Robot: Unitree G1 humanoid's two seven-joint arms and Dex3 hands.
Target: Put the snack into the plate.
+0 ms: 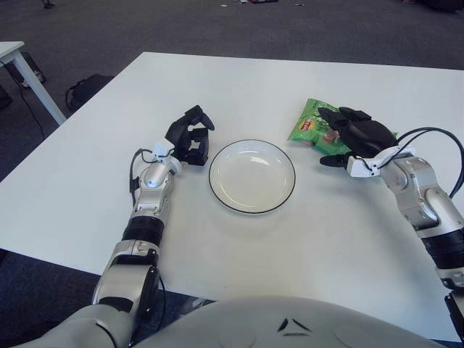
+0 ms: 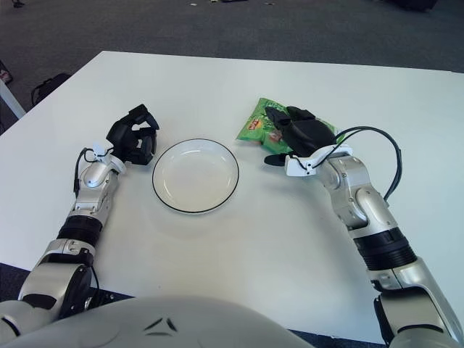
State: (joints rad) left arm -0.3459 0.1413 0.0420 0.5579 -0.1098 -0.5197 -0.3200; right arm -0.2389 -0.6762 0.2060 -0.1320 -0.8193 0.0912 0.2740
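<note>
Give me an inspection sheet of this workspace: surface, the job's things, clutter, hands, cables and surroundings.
Surface: white table.
Job's things: green snack bag lies right of the plate; the plate holds nothing.
Clutter: nothing seen.
Hands: right hand lies over the snack bag, full grasp not clear; left hand curled, holding nothing, left of the plate.
Cables: black cable loops at the right forearm.
Surroundings: dark carpet floor; black bag on it; second table's corner at far left.

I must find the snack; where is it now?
The snack lies on the table, right of the plate, under the right hand.
</note>
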